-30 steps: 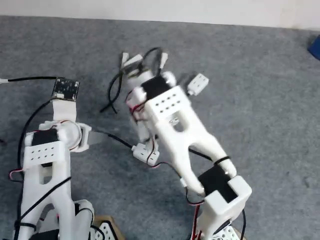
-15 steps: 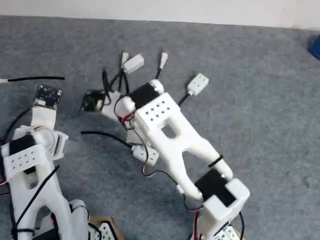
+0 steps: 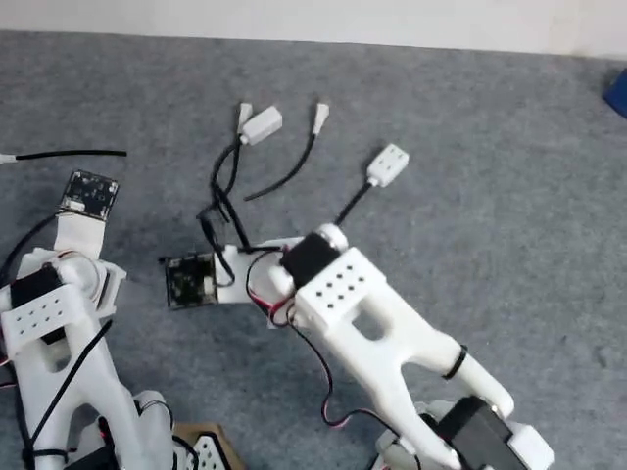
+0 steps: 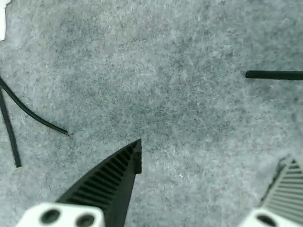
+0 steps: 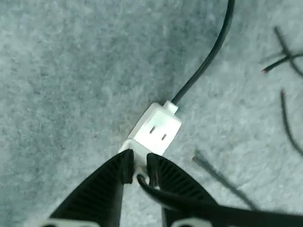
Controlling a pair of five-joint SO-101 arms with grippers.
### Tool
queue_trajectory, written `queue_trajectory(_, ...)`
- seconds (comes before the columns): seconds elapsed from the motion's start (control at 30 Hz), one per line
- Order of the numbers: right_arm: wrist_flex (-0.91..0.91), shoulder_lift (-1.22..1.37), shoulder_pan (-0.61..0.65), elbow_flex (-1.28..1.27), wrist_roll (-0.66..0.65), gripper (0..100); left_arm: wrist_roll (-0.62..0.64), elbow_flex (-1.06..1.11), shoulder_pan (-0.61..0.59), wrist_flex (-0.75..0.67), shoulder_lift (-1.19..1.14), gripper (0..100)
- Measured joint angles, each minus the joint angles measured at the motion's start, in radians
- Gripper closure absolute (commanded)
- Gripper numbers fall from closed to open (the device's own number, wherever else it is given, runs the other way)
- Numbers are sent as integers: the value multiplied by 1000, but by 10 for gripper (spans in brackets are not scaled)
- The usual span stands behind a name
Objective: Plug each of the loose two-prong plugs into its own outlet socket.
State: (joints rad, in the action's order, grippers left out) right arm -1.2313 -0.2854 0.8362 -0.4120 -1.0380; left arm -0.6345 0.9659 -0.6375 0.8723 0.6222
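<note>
Left of centre on the grey mat [image 3: 509,196], the right gripper [image 5: 139,160] pinches a white plug above the white socket [image 5: 158,128]; best hold its prongs downward, cord slack. The left gripper [image 4: 203,175] hangs spread, leftward.

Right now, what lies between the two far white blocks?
A loose plug on a black cord, seen in the high view.

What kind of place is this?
Probably a robot test bench, not a home: two white robot arms sit on a grey felt mat, with loose outlet sockets and short black wires lying around.
</note>
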Motion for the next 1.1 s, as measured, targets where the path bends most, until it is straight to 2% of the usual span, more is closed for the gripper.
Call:
queue_trajectory(0.43,54,-14,8,-15,-40,991,0,17,0,0,0,575)
queue_trajectory(0.7,107,-14,2,-17,-43,991,0,17,-41,0,0,575)
queue_trajectory(1.1,132,49,-29,-17,-44,991,-43,17,-48,0,0,575)
